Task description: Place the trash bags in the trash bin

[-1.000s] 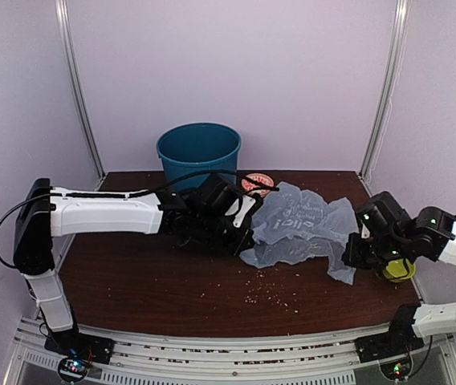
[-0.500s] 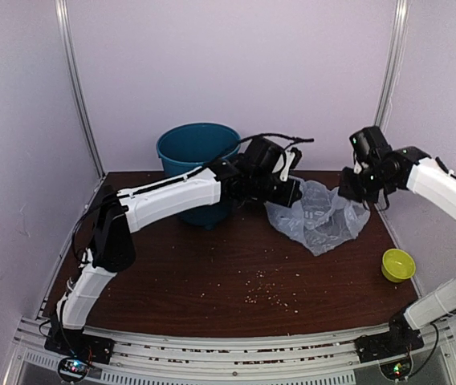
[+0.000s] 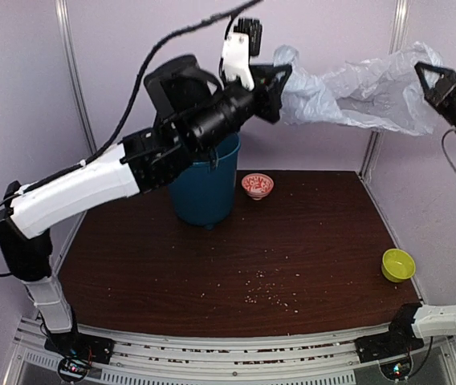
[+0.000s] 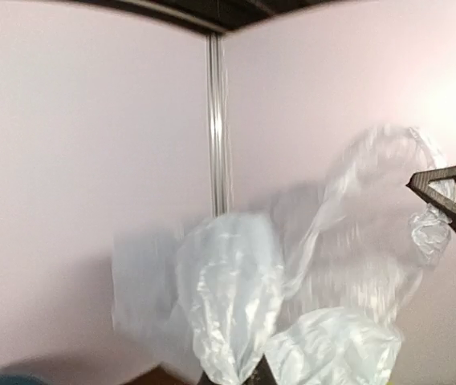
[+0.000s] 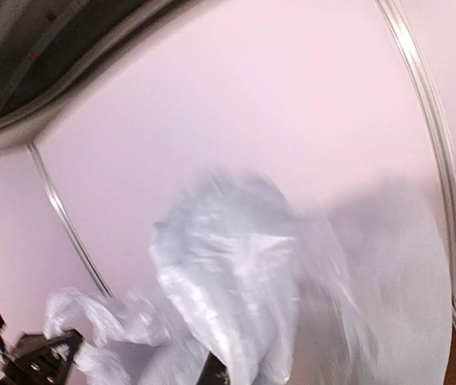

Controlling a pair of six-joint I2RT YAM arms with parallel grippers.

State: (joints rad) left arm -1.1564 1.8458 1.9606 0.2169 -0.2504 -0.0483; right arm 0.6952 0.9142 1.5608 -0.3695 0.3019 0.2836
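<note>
The trash bag (image 3: 356, 92), thin grey-blue crinkly plastic, hangs stretched in the air high over the back of the table. My left gripper (image 3: 280, 80) is shut on its left end, my right gripper (image 3: 425, 76) on its right end. The teal trash bin (image 3: 208, 192) stands at the back left, below and left of the bag, its rim partly hidden by the left arm. In the left wrist view the bag (image 4: 228, 297) bunches out of my left gripper (image 4: 252, 377), and the right gripper (image 4: 453, 192) shows across. The right wrist view is filled by blurred bag (image 5: 244, 289).
A small red-patterned bowl (image 3: 258, 184) sits just right of the bin. A lime-green bowl (image 3: 397, 264) lies near the table's right edge. Crumbs (image 3: 268, 297) are scattered at the front middle. Pale walls and metal posts (image 3: 384, 88) enclose the back.
Both arms have risen from low over the table with the bag, which went from hanging low to being stretched high in the air between the two grippers.
</note>
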